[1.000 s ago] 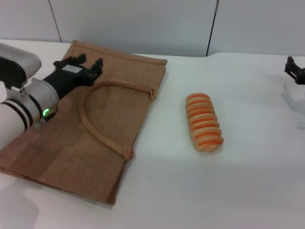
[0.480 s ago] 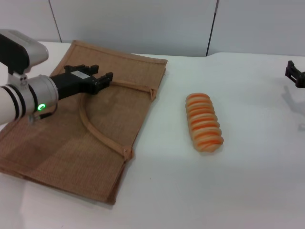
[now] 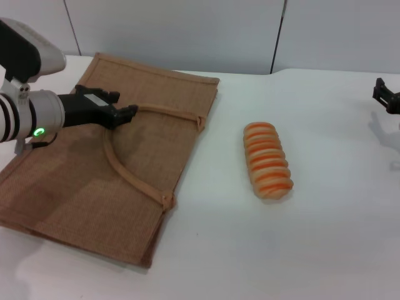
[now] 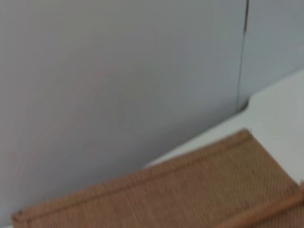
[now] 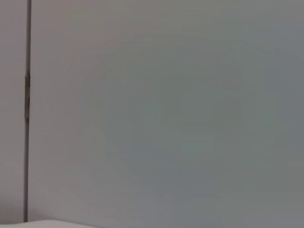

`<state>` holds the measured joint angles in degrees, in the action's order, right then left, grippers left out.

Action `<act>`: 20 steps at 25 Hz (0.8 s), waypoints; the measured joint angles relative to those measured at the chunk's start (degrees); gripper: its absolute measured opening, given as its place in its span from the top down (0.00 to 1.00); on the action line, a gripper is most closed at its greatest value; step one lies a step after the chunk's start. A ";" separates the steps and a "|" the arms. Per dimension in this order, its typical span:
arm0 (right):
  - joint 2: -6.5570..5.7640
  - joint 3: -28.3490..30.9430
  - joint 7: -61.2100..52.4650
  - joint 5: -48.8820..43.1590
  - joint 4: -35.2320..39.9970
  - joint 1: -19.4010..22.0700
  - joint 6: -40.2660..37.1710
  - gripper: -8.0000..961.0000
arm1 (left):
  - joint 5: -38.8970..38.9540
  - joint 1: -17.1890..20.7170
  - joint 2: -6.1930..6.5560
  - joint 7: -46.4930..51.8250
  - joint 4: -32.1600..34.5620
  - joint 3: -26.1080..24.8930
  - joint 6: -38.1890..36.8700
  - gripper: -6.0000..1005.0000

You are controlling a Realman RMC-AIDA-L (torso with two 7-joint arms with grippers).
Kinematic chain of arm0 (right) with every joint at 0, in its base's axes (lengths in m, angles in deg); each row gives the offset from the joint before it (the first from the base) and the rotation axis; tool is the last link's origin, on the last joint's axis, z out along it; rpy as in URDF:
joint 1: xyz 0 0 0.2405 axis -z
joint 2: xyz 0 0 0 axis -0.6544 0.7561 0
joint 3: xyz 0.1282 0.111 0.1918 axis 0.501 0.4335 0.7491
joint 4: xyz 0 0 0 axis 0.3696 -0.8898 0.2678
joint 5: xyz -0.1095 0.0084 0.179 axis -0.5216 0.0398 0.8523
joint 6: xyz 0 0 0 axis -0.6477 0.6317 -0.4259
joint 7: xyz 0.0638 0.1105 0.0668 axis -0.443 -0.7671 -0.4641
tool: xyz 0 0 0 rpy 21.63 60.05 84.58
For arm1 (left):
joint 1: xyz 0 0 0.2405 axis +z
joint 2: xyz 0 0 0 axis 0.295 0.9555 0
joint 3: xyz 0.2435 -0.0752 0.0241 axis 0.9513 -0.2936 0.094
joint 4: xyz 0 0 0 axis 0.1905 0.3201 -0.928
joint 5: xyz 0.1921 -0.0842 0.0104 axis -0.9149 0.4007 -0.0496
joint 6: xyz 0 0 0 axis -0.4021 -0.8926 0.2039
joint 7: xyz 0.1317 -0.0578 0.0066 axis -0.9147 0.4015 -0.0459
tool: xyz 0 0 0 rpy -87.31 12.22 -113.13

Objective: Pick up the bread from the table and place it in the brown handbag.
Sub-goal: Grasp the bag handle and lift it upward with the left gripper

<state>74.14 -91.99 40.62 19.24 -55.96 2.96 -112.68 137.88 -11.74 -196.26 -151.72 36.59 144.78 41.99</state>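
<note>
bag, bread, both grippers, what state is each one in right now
bag: lying flat on the table, handles flopped on top, not opened up
bread: on the table to the right of the bag, untouched, apart from both grippers
left gripper: over the bag by its handle, holding nothing visible
right gripper: at the far right edge, away from the bread

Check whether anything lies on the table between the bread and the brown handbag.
Nothing visible does: only bare table separates the bread from the brown handbag, which lies flat. The left gripper hovers over its handle; the right gripper sits at the far edge.
</note>
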 joint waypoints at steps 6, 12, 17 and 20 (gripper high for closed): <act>0.03 0.00 -0.03 0.01 0.13 -0.07 0.00 0.07 | -18.59 -2.53 -1.18 10.55 3.47 -8.50 9.88 0.50; 0.03 0.00 -0.05 0.01 0.29 -0.10 0.00 0.07 | -28.69 -5.27 -1.89 13.62 4.52 -16.08 17.31 0.50; 0.03 0.00 -0.07 -0.01 0.45 -0.19 0.00 0.07 | -33.41 -6.74 -1.88 16.79 4.60 -16.85 19.63 0.50; 0.03 -0.07 -0.07 -0.03 0.44 -0.32 0.00 0.07 | -34.62 -7.38 -1.85 17.65 4.45 -16.87 21.11 0.50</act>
<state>74.18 -92.06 40.55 19.20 -55.52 2.65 -112.68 103.25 -19.12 -198.12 -134.07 41.04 127.91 63.09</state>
